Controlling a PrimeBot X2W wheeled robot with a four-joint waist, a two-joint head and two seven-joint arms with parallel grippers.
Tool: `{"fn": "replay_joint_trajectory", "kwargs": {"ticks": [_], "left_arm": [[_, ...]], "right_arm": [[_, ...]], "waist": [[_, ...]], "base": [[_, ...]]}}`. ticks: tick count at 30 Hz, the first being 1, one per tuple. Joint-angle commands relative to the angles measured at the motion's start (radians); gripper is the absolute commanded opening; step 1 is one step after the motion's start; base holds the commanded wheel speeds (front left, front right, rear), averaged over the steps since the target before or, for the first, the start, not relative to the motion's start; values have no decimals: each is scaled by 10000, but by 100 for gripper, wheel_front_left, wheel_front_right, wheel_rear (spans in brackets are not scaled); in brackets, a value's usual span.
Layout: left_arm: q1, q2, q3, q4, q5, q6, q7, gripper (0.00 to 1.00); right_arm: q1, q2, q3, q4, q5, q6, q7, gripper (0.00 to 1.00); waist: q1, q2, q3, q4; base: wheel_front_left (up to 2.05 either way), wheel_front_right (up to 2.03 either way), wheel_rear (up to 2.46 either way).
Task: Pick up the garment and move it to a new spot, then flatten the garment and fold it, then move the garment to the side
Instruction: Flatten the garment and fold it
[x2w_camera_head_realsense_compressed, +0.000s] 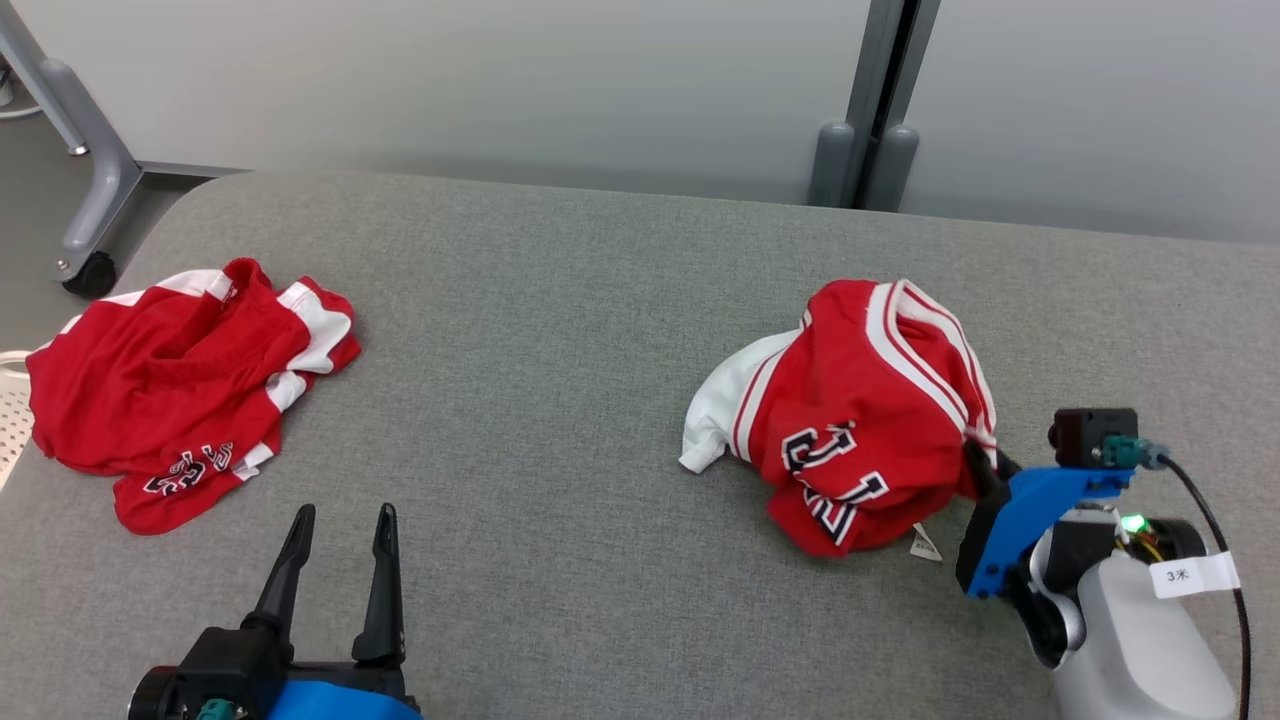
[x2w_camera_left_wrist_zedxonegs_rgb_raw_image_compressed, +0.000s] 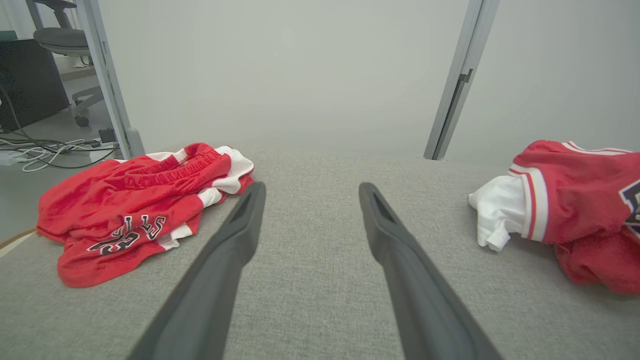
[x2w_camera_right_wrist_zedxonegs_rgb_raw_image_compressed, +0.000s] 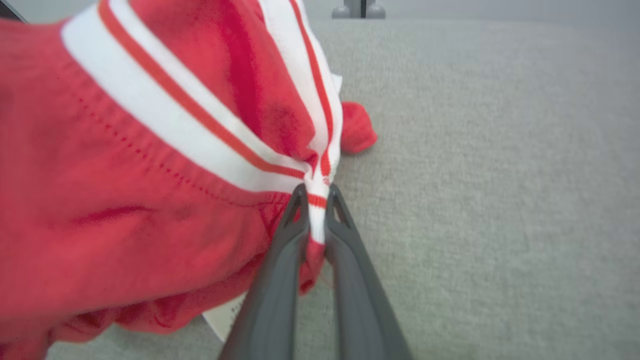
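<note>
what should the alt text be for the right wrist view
The right end effector is closed on the white-and-red striped edge of a crumpled red jersey, which is bunched up on the left. A grey fabric surface stretches away on the right.

The garment (x2w_camera_head_realsense_compressed: 860, 420) on the right is soft red knit cloth, matt, with ribbed white trim and stitched-on lettering. The red shorts (x2w_camera_head_realsense_compressed: 170, 390) on the left look like the same cloth, with a gathered elastic waistband. The table (x2w_camera_head_realsense_compressed: 560, 350) is covered in coarse grey woven fabric. The left gripper (x2w_camera_left_wrist_zedxonegs_rgb_raw_image_compressed: 311, 189) has smooth, matt dark plastic fingers (x2w_camera_left_wrist_zedxonegs_rgb_raw_image_compressed: 400, 260). The bracket (x2w_camera_head_realsense_compressed: 1030, 510) on the right wrist is blue plastic.
</note>
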Motion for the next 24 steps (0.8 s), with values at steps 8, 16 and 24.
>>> {"fn": "replay_joint_trajectory", "kwargs": {"ticks": [8, 16, 24], "left_arm": [[114, -105, 100, -129, 108, -14, -28, 100], [-81, -176, 108, -238, 145, -66, -30, 100], [-322, -264, 38, -344, 196, -101, -28, 100]], "right_arm": [[256, -51, 797, -3793, 657, 1, 631, 0], [-2, -51, 2041, -7675, 1575, 1, 2225, 0], [-1978, -47, 3617, -7017, 3362, 3, 2221, 0]], "waist": [[-1, -2, -242, -261], [-1, -2, -288, -294], [-1, -2, -163, -99]], "base": [[0, 0, 0], [0, 0, 0], [0, 0, 0]]}}
